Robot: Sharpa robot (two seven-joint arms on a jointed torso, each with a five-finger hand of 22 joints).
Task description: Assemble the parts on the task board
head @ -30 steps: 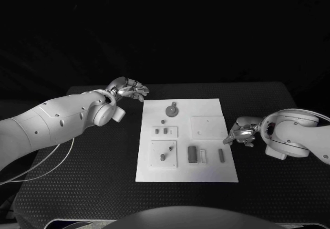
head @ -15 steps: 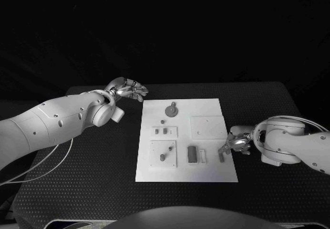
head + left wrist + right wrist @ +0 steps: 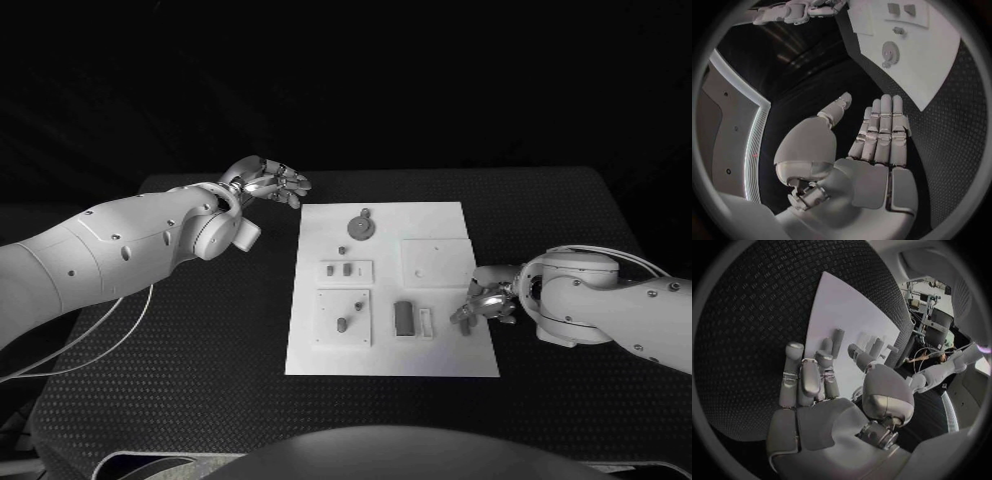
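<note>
Black table (image 3: pixel 188 340) underneath everything, bearing the white task board (image 3: pixel 433 355) at its middle. Left hand (image 3: pixel 268 183) raised off the board's far left corner, holding nothing; in the left wrist view, fingers (image 3: pixel 881 127) straight and side by side, thumb set apart, board well beyond the fingertips. Right hand (image 3: pixel 486 301) low over the board's right edge; in the head view, fingertips right at a slim upright part (image 3: pixel 464 318), contact impossible to confirm there. Right wrist view plainer on this: fingers (image 3: pixel 809 376) partly curled, nothing clamped, the slim part (image 3: pixel 837 341) between the fingertips and the thumb, apart from them, thumb bent off to the side.

Head view alone laying out the whole board. Round geared part (image 3: pixel 359 229) at the far end, nearest the left hand's fingers, a tiny piece just below it. Smaller raised plate (image 3: pixel 346 270) next, with two little parts on it. Larger raised plate (image 3: pixel 343 318) nearer the robot, with one small oblong part and a smaller dot on it. Blank square plate (image 3: pixel 437 261) just beyond the right hand's fingertips. Dark rectangular block (image 3: pixel 404 318) and a pale narrow piece beside it, between the larger raised plate and the slim part.

Left wrist view giving the gear (image 3: pixel 891 50) on the board's far end.
</note>
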